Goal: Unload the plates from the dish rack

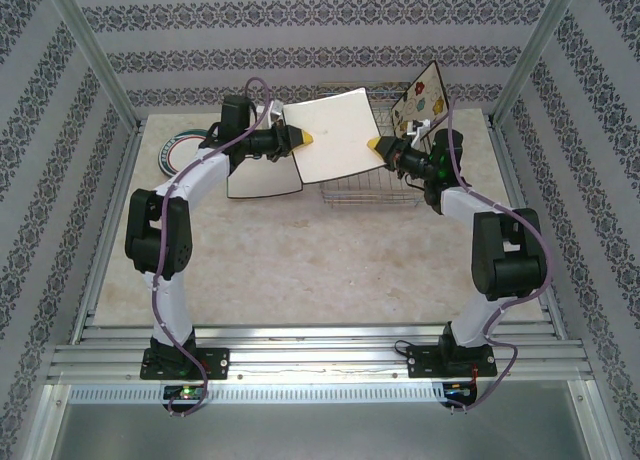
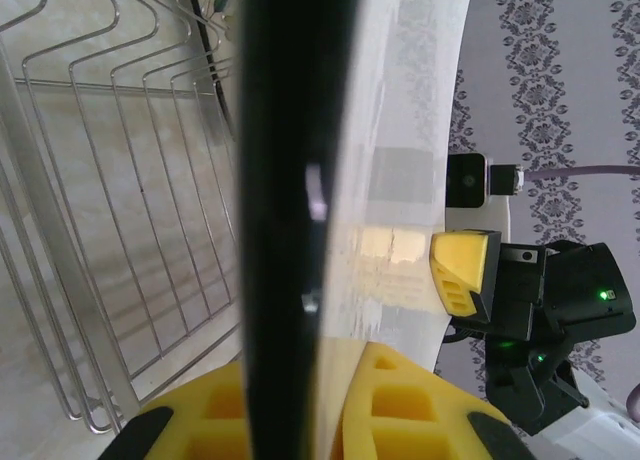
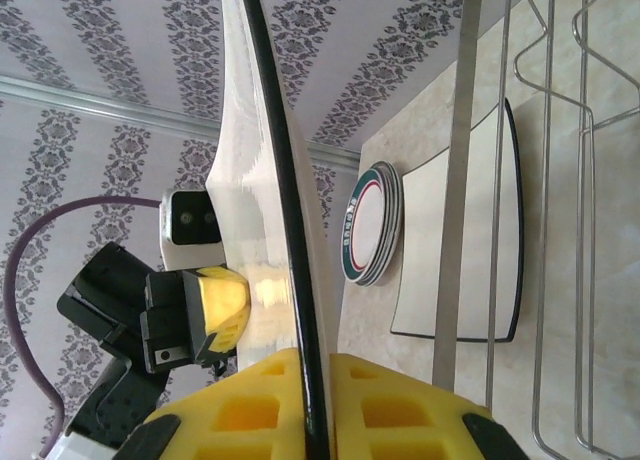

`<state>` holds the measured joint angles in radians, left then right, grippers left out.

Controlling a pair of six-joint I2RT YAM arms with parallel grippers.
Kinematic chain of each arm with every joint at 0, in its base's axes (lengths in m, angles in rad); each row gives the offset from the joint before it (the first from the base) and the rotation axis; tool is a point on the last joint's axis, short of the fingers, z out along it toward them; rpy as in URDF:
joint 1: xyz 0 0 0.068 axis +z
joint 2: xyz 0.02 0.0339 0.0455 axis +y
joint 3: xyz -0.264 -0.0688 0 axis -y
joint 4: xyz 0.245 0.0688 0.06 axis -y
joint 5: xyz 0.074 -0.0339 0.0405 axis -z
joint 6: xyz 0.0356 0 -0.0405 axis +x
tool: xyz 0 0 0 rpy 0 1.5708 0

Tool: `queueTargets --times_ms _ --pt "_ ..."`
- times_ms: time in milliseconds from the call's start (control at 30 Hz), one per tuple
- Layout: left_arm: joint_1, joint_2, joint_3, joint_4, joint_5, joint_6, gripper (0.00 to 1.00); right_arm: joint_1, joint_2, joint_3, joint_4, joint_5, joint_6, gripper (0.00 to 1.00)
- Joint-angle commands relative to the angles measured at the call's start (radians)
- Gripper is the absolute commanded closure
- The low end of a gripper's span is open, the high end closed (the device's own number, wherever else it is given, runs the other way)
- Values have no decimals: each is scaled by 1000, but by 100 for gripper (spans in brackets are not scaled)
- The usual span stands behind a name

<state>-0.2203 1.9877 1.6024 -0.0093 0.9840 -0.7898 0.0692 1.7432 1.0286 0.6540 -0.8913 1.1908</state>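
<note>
Square plate (image 1: pixel 335 130) spans between our left end effector (image 1: pixel 306 138) and right end effector (image 1: pixel 374 143); we clamp opposite edges above the dish rack (image 1: pixel 365 190).

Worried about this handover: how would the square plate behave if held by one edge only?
Probably stiff: the square plate spans left gripper and right gripper without sagging. Likely slippery and fragile: its glossy face mirrors a yellow fingertip.

No readable text, label or number (flowered plate (image 1: pixel 420 98) carries pictures only).
</note>
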Motion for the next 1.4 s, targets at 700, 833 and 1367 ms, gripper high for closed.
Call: queueTargets --times_ms 700,833,1367 --pt "115 -274 -253 234 -167 -3 100 31 -112 556 -1198 504 -796 2" --pt "131 -326 -277 287 -179 -37 100 29 -116 593 -1272 588 -857 2" --pt "117 -578 -635 503 -853 -178 100 46 -45 804 -1528 818 -1013 2"
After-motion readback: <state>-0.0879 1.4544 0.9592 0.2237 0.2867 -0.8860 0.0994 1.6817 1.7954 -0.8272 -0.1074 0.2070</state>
